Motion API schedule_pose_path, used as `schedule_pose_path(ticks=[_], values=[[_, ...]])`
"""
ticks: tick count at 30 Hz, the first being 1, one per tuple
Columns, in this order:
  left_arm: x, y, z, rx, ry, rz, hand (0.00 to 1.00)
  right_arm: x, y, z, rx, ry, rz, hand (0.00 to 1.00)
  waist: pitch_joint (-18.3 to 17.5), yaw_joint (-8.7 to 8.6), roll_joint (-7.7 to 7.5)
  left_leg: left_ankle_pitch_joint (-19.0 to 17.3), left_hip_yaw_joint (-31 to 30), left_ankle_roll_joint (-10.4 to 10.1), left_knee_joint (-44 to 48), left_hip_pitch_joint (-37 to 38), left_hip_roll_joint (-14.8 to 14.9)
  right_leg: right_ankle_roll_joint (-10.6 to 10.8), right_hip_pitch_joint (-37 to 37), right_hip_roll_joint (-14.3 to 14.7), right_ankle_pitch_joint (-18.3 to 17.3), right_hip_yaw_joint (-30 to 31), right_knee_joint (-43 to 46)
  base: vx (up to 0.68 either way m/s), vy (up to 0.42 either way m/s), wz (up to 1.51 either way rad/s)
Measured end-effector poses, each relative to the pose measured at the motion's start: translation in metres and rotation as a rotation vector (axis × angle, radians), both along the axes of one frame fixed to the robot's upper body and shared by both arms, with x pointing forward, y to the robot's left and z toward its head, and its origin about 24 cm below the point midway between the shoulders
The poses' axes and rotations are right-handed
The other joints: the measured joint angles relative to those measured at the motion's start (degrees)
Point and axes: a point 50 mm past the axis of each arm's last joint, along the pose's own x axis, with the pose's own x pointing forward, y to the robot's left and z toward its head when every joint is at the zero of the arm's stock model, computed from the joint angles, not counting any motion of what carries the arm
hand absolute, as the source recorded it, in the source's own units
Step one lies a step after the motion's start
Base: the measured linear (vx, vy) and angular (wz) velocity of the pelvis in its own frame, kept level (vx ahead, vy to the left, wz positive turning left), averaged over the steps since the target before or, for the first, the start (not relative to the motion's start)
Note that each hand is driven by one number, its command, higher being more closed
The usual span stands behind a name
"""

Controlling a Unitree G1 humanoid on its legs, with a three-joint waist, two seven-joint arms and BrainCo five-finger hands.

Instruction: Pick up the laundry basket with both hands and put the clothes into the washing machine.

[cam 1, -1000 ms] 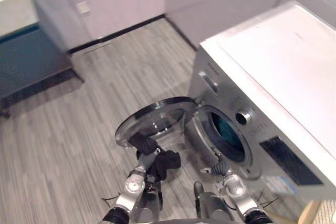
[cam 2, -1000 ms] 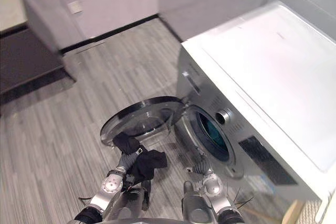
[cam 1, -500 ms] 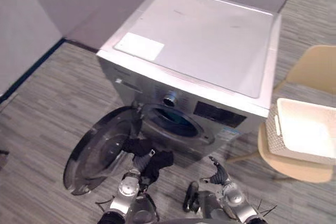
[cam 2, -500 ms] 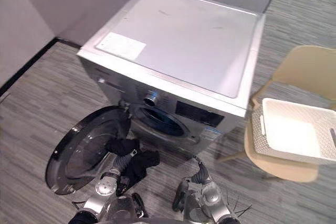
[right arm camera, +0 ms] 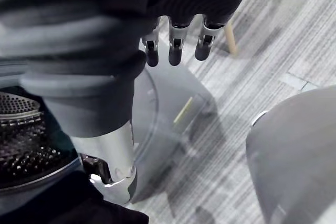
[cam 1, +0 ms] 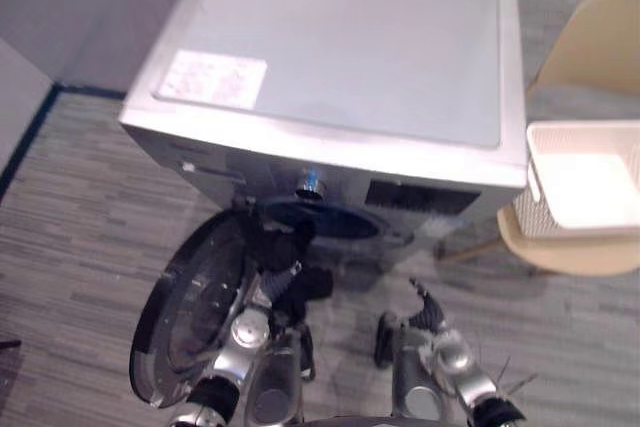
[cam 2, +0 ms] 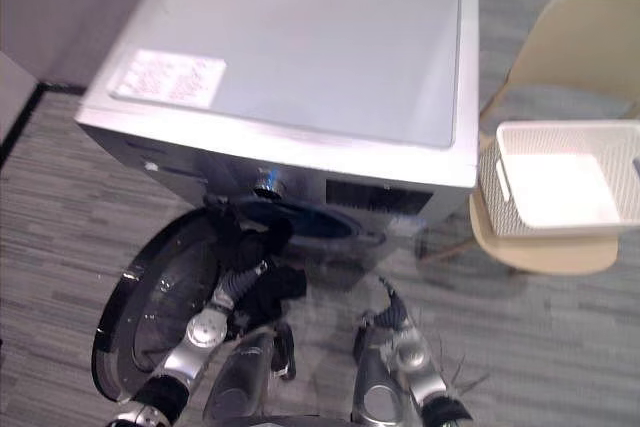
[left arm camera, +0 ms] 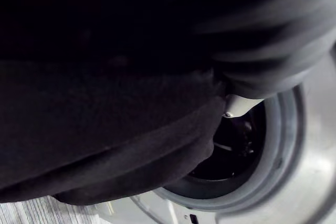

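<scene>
In front of the washing machine (cam 1: pixel 330 67), the robot's silver-grey left arm (cam 1: pixel 250 330) and right arm (cam 1: pixel 447 359) show round joints; dark ribbed covers sheathe left hand (cam 1: pixel 274 275) and right hand (cam 1: pixel 426 315); silver fingers (right arm camera: pixel 176 43) end dark-tipped.

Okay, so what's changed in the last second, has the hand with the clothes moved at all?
Mostly the head camera swung round. Beyond that, the left hand, holding the dark garment, has moved from in front of the open door up to the drum opening. Nothing was grasped or released. The right hand stays low, open and empty; the white basket sits on the chair.
</scene>
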Motion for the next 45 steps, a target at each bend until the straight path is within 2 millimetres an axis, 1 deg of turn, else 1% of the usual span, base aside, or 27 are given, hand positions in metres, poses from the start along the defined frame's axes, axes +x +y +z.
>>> schedule_pose_path(ticks=[1,2,4,5,7,9,10,11,13,14,16,17,19,20,22,23,25,26,27,29,32,33,34,38,40,42,45], values=[[0.012,-0.002,0.017,-0.005,-0.073,0.007,1.0,0.012,0.0,0.014,0.026,-0.072,-0.031,0.0,1.7,-0.23,0.14,-3.61,1.01,1.13,5.05,-3.81,1.42,0.18,-4.2,0.01,-1.63,1.03,4.42,-0.25,0.094,-0.34],[0.021,-0.005,0.031,-0.011,-0.132,0.009,1.0,0.018,0.001,0.024,0.055,-0.124,-0.054,0.0,2.73,-0.17,-0.2,-5.6,1.56,1.76,9.67,-7.05,2.4,0.18,-7.87,-0.17,-3.09,1.96,8.52,-0.26,0.087,-0.35],[0.032,-0.005,0.048,-0.02,-0.199,0.024,1.0,0.023,0.003,0.034,0.088,-0.176,-0.072,0.0,3.73,-0.16,-0.45,-8.39,2.05,2.26,15.94,-11.6,3.83,-0.14,-12.78,-0.39,-4.91,2.86,14.16,-0.23,0.047,-0.28],[0.037,-0.004,0.062,-0.045,-0.259,0.056,1.0,0.028,0.006,0.043,0.12,-0.218,-0.076,0.0,4.18,-0.19,-0.55,-10.56,2.31,2.31,20.98,-15.66,5.18,-0.63,-17.28,-0.28,-5.8,3.66,18.54,-0.24,0.03,-0.39],[0.044,-0.003,0.083,-0.08,-0.343,0.092,1.0,0.037,0.01,0.057,0.181,-0.281,-0.102,0.0,4.82,-0.26,-0.53,-12.09,2.36,2.48,26.16,-20.9,6.82,-0.64,-22.86,-0.17,-6.61,4.36,22.82,-0.17,0.007,-0.34],[0.058,-0.002,0.122,-0.147,-0.484,0.146,1.0,0.047,0.014,0.079,0.274,-0.383,-0.163,0.0,6.29,-0.2,-0.58,-13.56,1.8,2.79,33.24,-29.33,8.72,-1.47,-31.54,-0.07,-7.32,4.79,29.03,-0.16,-0.031,-0.2],[0.061,-0.001,0.132,-0.161,-0.518,0.16,1.0,0.05,0.014,0.084,0.289,-0.406,-0.17,0.0,6.53,-0.32,-0.59,-13.77,1.56,2.91,34.8,-31.45,8.95,-1.64,-33.71,-0.09,-7.44,4.95,30.52,-0.16,-0.059,-0.11],[0.068,0.002,0.154,-0.194,-0.595,0.197,1.0,0.058,0.012,0.105,0.33,-0.501,-0.192,0.0,7.01,-0.37,-0.59,-14.49,0.97,2.9,38.69,-36.69,9.72,-2.15,-39.07,-0.04,-7.8,5.35,34.13,-0.11,-0.051,-0.08],[0.076,0.006,0.183,-0.235,-0.679,0.233,1.0,0.067,0.012,0.128,0.358,-0.602,-0.197,0.0,7.4,-0.39,-0.66,-14.9,0.54,3.23,42.75,-42.18,10.36,-2.49,-45.03,-0.02,-8.17,6.16,38.27,-0.09,-0.051,-0.06],[0.076,0.008,0.191,-0.246,-0.709,0.243,1.0,0.069,0.011,0.135,0.37,-0.632,-0.197,0.0,7.46,-0.41,-0.68,-15.13,0.41,3.2,43.91,-43.68,10.63,-2.6,-46.6,0.03,-8.35,6.34,39.36,-0.07,-0.055,-0.03],[0.078,0.013,0.233,-0.24,-0.85,0.248,1.0,0.072,0.008,0.16,0.388,-0.742,-0.192,0.0,7.59,-0.55,-0.76,-15.35,-0.61,3.29,47.71,-49.51,11.03,-2.87,-52.41,0.04,-8.63,6.61,43.19,-0.05,-0.057,0.01],[0.079,0.014,0.242,-0.231,-0.879,0.248,1.0,0.072,0.007,0.164,0.392,-0.761,-0.191,0.0,7.66,-0.63,-0.8,-15.35,-0.84,3.29,48.24,-50.48,11.15,-2.99,-53.27,0.04,-8.69,6.52,43.74,-0.04,-0.06,0.05],[0.08,0.021,0.292,-0.181,-1.015,0.238,1.0,0.07,0.005,0.177,0.41,-0.818,-0.179,0.0,7.72,-0.98,-0.93,-15.34,-1.59,3.27,50.16,-54.0,11.29,-3.44,-56.71,-0.01,-8.94,6.53,45.82,-0.03,-0.056,0.05],[0.08,0.022,0.304,-0.168,-1.049,0.234,1.0,0.07,0.006,0.18,0.414,-0.829,-0.174,0.0,7.77,-1.12,-1.03,-15.33,-1.63,3.26,50.33,-54.5,11.29,-3.49,-57.24,-0.04,-8.97,6.54,46.05,-0.01,-0.042,0.05],[0.071,0.02,0.361,-0.123,-1.212,0.212,1.0,0.069,0.007,0.188,0.429,-0.861,-0.156,0.0,7.81,-1.73,-1.35,-15.17,-1.91,2.99,50.48,-56.36,11.26,-3.55,-58.92,-0.1,-8.97,6.41,46.36,0.01,-0.024,0.04],[0.068,0.018,0.374,-0.112,-1.251,0.201,1.0,0.069,0.007,0.189,0.432,-0.864,-0.15,0.0,7.82,-1.79,-1.37,-15.16,-2.04,2.97,50.5,-56.65,11.25,-3.61,-59.14,-0.09,-8.99,6.31,46.38,0.03,-0.012,0.03],[0.056,0.005,0.424,-0.046,-1.386,0.155,1.0,0.069,0.007,0.192,0.435,-0.874,-0.134,0.0,7.81,-1.9,-1.54,-14.93,-2.19,3.29,50.49,-57.41,11.23,-4.13,-59.88,-0.1,-8.97,6.18,46.53,0.05,-0.004,0.0],[0.052,0.002,0.436,-0.025,-1.418,0.15,1.0,0.069,0.007,0.193,0.44,-0.875,-0.126,0.0,7.88,-2.0,-1.68,-14.91,-2.21,3.27,50.49,-57.59,11.23,-4.18,-60.05,-0.09,-8.96,6.14,46.54,0.06,0.001,-0.02],[0.046,-0.002,0.457,0.0,-1.465,0.146,1.0,0.069,0.008,0.195,0.446,-0.878,-0.111,0.0,8.03,-2.13,-2.1,-14.91,-2.2,3.26,50.47,-57.83,11.24,-4.21,-60.34,-0.08,-8.97,6.07,46.56,0.05,0.003,-0.03],[0.041,-0.001,0.477,0.005,-1.499,0.158,1.0,0.069,0.01,0.198,0.476,-0.884,-0.091,0.0,8.02,-2.62,-2.32,-14.91,-2.21,3.26,50.41,-58.5,11.28,-4.2,-61.05,-0.06,-8.99,5.95,46.48,0.07,0.003,-0.02],[0.057,0.008,0.476,0.028,-1.418,0.21,1.0,0.07,0.011,0.199,0.495,-0.885,-0.071,0.0,8.25,-3.32,-2.82,-14.91,-2.23,3.25,50.28,-58.96,11.35,-4.19,-61.42,-0.02,-9.0,5.78,46.26,0.04,-0.001,0.0],[0.057,0.01,0.477,0.031,-1.413,0.217,1.0,0.07,0.011,0.199,0.499,-0.885,-0.069,0.0,8.3,-3.35,-2.97,-14.91,-2.19,3.25,50.24,-59.03,11.37,-4.2,-61.53,0.0,-8.99,5.82,46.23,0.0,0.0,0.0],[0.059,0.013,0.48,0.039,-1.402,0.231,0.0,0.07,0.011,0.2,0.517,-0.888,-0.07,0.0,8.31,-3.33,-3.29,-14.9,-2.14,3.25,50.17,-59.54,11.57,-4.24,-62.01,0.17,-8.96,5.79,46.04,0.02,-0.008,-0.04],[0.066,0.018,0.479,0.052,-1.353,0.25,0.0,0.07,0.01,0.204,0.529,-0.904,-0.07,0.0,8.33,-3.25,-3.31,-14.87,-2.29,3.16,50.06,-60.53,11.63,-4.21,-62.81,0.32,-8.95,5.58,45.69,0.01,-0.003,-0.02],[0.081,0.023,0.468,0.104,-1.251,0.258,0.0,0.07,0.013,0.206,0.537,-0.908,-0.057,0.0,8.34,-3.44,-3.31,-14.99,-2.6,2.96,49.82,-61.2,11.7,-4.1,-62.94,0.46,-8.95,5.11,45.05,0.04,-0.002,-0.06],[0.091,0.021,0.459,0.148,-1.176,0.239,0.0,0.07,0.013,0.207,0.536,-0.912,-0.053,0.0,8.35,-3.4,-3.31,-15.07,-2.74,2.82,50.0,-61.59,11.71,-3.72,-63.12,0.6,-9.18,5.1,45.13,0.04,-0.004,-0.01],[0.108,0.015,0.438,0.213,-1.058,0.201,0.0,0.07,0.013,0.208,0.533,-0.913,-0.037,0.0,8.35,-3.21,-3.31,-15.42,-3.2,2.26,51.2,-62.15,11.71,-2.88,-63.33,0.82,-9.72,5.15,46.05,0.01,-0.002,0.0]])
